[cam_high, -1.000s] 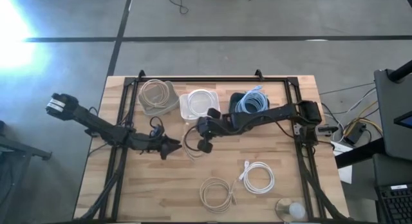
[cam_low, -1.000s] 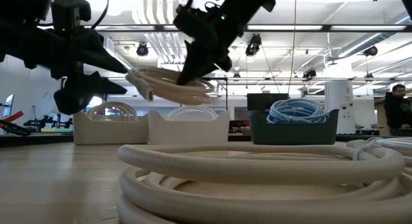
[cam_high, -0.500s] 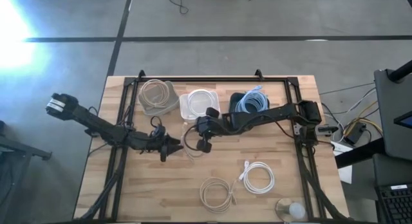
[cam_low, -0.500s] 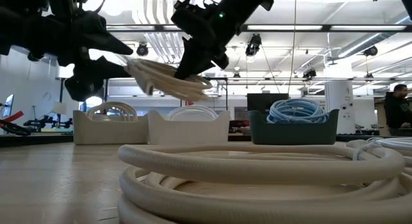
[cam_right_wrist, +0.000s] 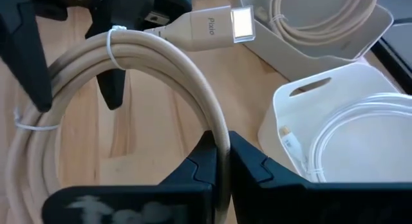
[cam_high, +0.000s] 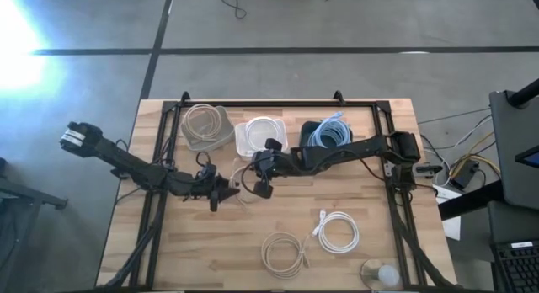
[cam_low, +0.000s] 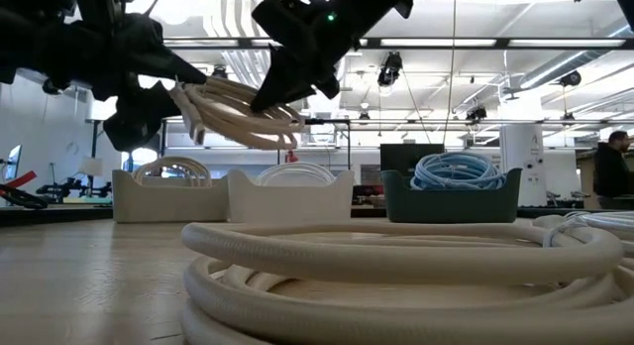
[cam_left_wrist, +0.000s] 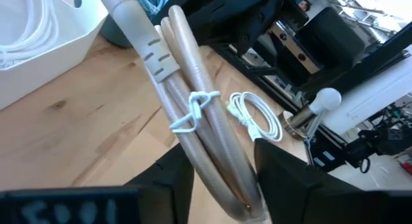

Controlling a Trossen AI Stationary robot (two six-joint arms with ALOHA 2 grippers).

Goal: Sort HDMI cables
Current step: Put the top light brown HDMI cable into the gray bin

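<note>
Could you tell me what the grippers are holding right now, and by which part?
Only the right gripper holds one beige HDMI cable above the table: it pinches the coil's rim, and the left gripper straddles the opposite side of the loop.

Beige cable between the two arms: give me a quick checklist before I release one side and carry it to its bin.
1. Right gripper shut on the beige cable: ok.
2. Left gripper shut on the same coil: not yet, but the strands sit between its fingers.
3. Coil lifted off the table: ok, the low view shows it in the air.
4. Coil ties in place: ok, two thin ties show.
5. Beige bin has room: ok, one beige coil in it.
6. Path to that bin clear of the white bin: cannot tell.
</note>
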